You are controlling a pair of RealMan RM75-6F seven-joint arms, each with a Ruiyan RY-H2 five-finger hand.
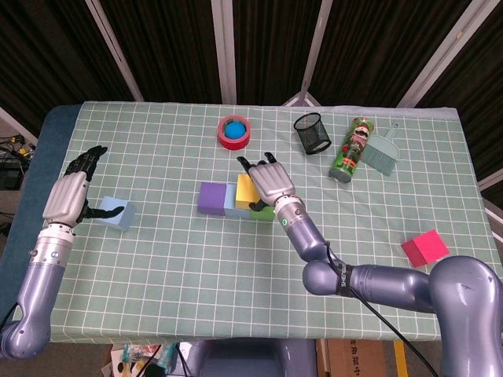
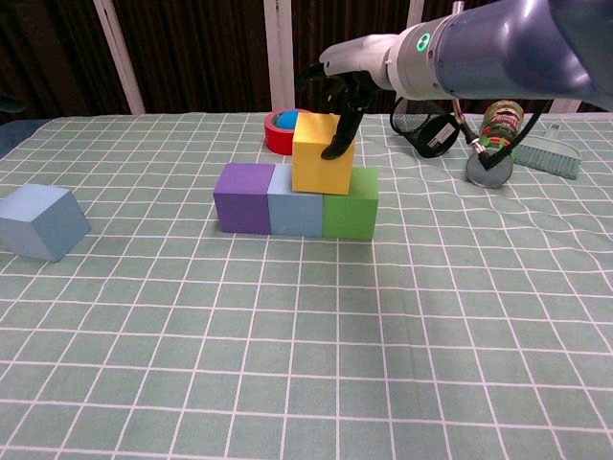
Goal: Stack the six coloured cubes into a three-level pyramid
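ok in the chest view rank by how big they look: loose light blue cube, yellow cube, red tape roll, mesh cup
1. loose light blue cube, largest, though it sits nearest the camera
2. yellow cube, close behind; the cubes may really match
3. mesh cup, partly hidden by the right arm
4. red tape roll, partly behind the yellow cube; this pair is unsure

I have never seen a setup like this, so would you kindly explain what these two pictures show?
It is a two-armed robot at a table. One picture looks down from its head, the other forward from its chest. Its right robot hand grips a yellow cube just above a row of purple cube, light blue cube and green cube. The left robot hand hovers open beside another blue cube. A red cube lies apart. Behind sit a tape roll, mesh cup, can and brush.
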